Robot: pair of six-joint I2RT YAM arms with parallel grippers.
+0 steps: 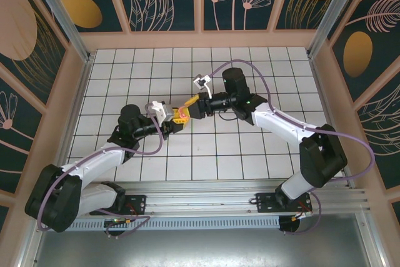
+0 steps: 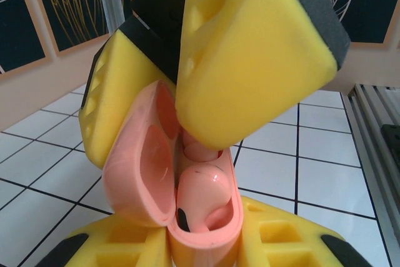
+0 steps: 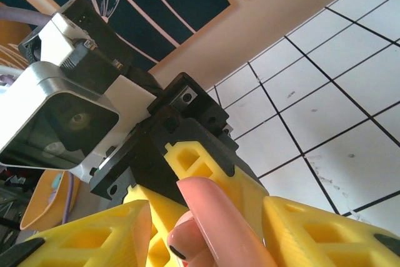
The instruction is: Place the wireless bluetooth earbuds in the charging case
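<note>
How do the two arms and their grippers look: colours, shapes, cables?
The left arm and the right arm have white shells with black joints, and a purple cable runs along each. The left gripper and the right gripper have chunky yellow fingers with hollow ribbed pockets, on black mounts; one fingertip bears a dark grey pad.

Work surface as I view it remotely: a table (image 1: 125, 79) of white square tiles ruled by dark grid lines. An aluminium rail (image 1: 206, 204) borders its near edge. Opposite the rail stands a pale rim wall (image 1: 200, 39). My right wrist view shows faint scuffs on tiles.
</note>
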